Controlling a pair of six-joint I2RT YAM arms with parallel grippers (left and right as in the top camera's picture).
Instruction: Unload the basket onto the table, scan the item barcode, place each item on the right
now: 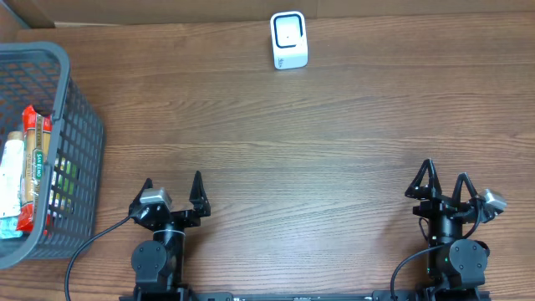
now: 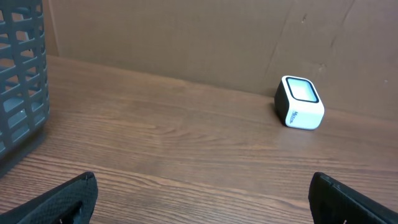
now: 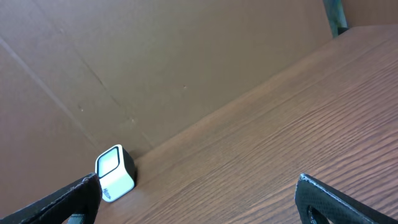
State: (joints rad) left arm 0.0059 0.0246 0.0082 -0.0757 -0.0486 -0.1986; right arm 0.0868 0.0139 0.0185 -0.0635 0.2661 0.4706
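Tucked in the grey plastic lattice basket point(image 1: 79, 125) at the left edge of the overhead frame: slim glossy packets point(image 1: 33, 167), long axes running top to bottom. Up and left of the left gripper point(image 1: 173, 180), near; well apart from the right gripper point(image 1: 445, 172) at lower right. Probably a reach for the left arm. Parked at the bottom edge, both, jaws wide apart, holding nothing. At top centre on the wood-grain table point(image 1: 334, 150): a small white boxy scanner point(image 1: 289, 40), glassy window on its top face.
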